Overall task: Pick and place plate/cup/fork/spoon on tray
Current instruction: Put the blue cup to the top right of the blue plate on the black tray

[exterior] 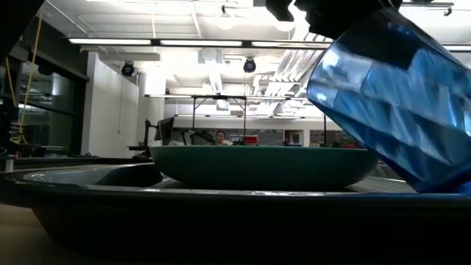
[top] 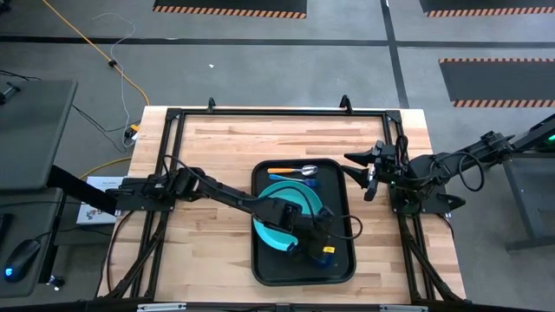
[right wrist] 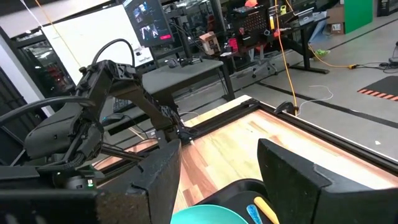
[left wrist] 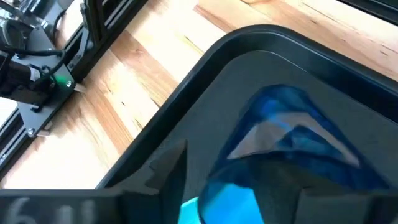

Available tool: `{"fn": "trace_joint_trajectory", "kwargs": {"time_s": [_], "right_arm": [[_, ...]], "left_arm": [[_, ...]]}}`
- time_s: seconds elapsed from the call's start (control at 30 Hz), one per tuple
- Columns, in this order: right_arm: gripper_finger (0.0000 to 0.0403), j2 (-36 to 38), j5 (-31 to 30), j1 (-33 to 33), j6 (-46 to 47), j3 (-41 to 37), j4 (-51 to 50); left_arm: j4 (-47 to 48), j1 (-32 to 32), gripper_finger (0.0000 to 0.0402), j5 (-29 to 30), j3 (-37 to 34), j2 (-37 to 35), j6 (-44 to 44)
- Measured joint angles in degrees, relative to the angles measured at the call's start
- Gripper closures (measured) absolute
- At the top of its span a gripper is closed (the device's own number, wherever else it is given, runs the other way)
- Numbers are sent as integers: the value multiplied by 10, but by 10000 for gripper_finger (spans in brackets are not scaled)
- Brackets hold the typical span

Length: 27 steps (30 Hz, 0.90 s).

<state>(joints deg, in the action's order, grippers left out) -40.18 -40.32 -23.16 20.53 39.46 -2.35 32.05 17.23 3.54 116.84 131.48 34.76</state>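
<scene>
At frame centre, the black tray [top: 260, 260] carries a plain teal plate [top: 290, 195], an orange-handled spoon [top: 290, 170], a light blue fork [top: 290, 177] and a translucent dark blue cup [top: 323, 253]; the worktop [top: 208, 147] is pale striped wood.

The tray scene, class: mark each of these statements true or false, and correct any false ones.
1. The plate lies on the tray. True.
2. The left hand holds the cup tilted over the tray. True.
3. The fork and spoon lie on the bare wood. False: both are on the tray.
4. The right hand grips the spoon. False: it is open and empty, beside the tray.
</scene>
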Motion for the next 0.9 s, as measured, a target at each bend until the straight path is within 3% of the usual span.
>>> {"fn": "trace_joint_trajectory", "kwargs": {"time_s": [0.27,0.9], "right_arm": [[199,0,0,0,0,0,0],[199,0,0,0,0,0,0]], "left_arm": [[-28,-1,197,-20,0,-1,0],[-19,24,192,-31,0,-1,-41]]}}
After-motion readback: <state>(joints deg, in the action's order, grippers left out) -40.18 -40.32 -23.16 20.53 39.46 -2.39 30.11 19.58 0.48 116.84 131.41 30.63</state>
